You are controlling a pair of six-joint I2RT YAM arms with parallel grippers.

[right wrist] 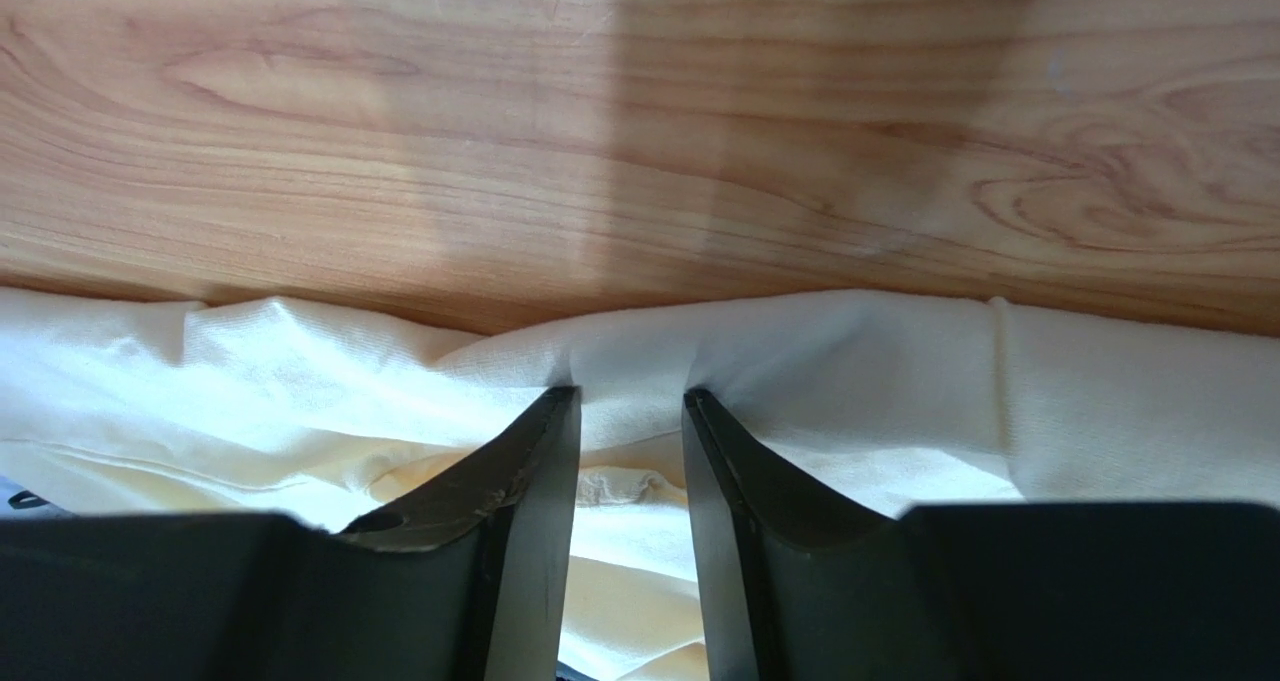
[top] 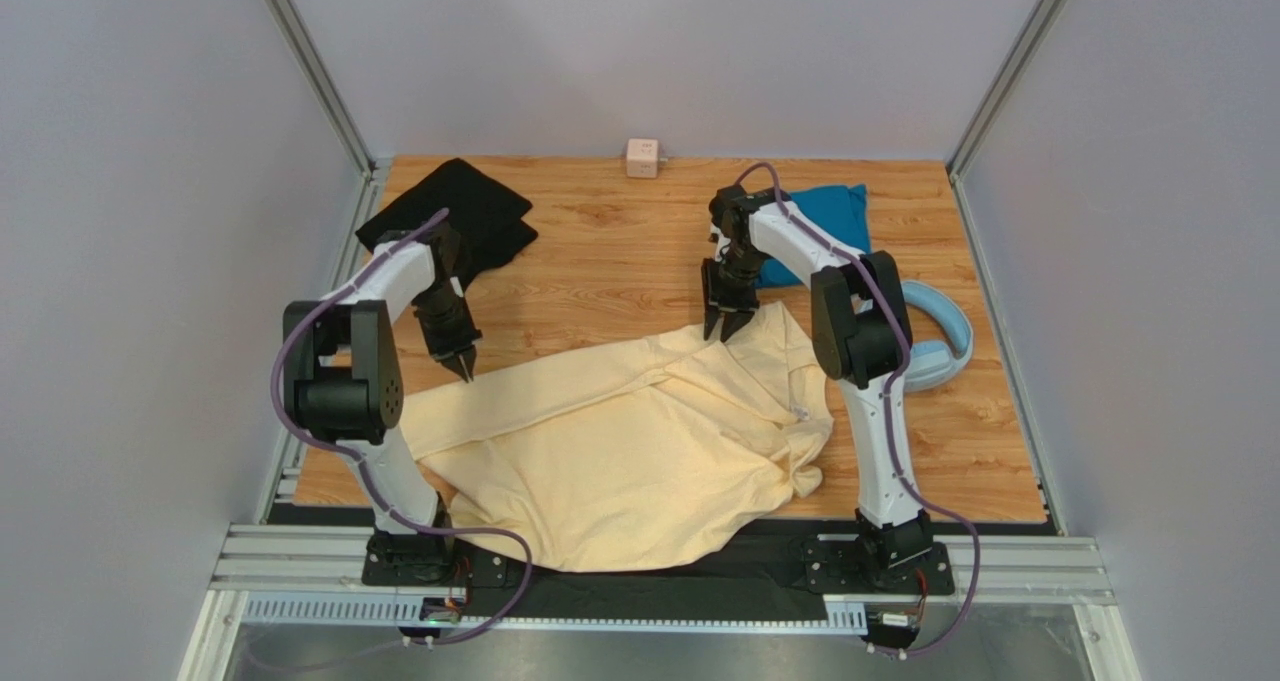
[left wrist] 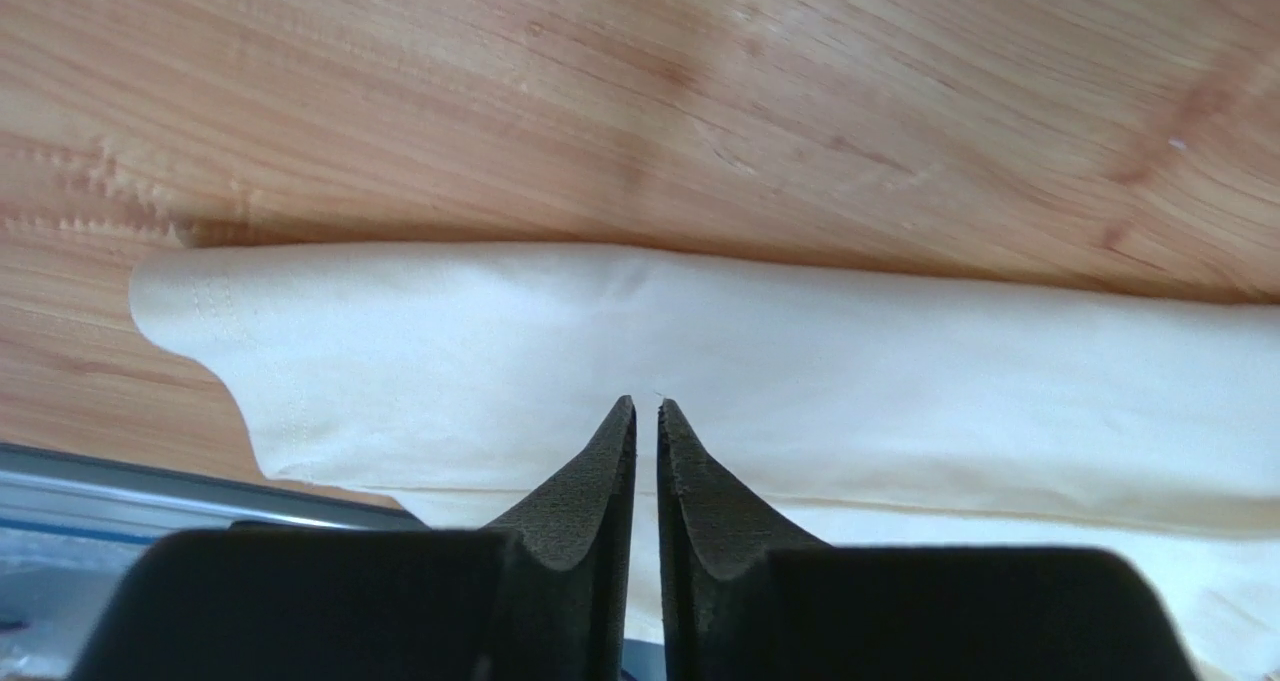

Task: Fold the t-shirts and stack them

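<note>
Sprawling across the wooden tabletop [top: 616, 261] from its centre down to 6 o'clock, the pale cream-yellow t-shirt [top: 631, 441] lies unfolded, its near hem hanging over the edge by the arm bases and its 3 o'clock side bunched in rumples. The black t-shirt [top: 451, 209] sits loosely folded at 10 o'clock and the teal t-shirt [top: 834, 216] at 1 o'clock, partly hidden behind the right arm, so no stack exists yet. Light-blue headphones [top: 939, 344] rest at 3 o'clock, just beside the cream cloth. The right pincer [right wrist: 631, 396] stands plainly apart over the shirt's far edge, clamping nothing; the left pincer [left wrist: 646, 405] hovers above a flat sleeve at 9 o'clock with only a slit between its fingers, also empty. A small pink cube [top: 643, 158] sits at 12 o'clock. Judged from here, the overhang is the hazard: an uneven pull could slide the shirt off at 6 o'clock, a shallow pinch could lift one layer only, and the rumpled side could fold crooked or drag the headphones.
</note>
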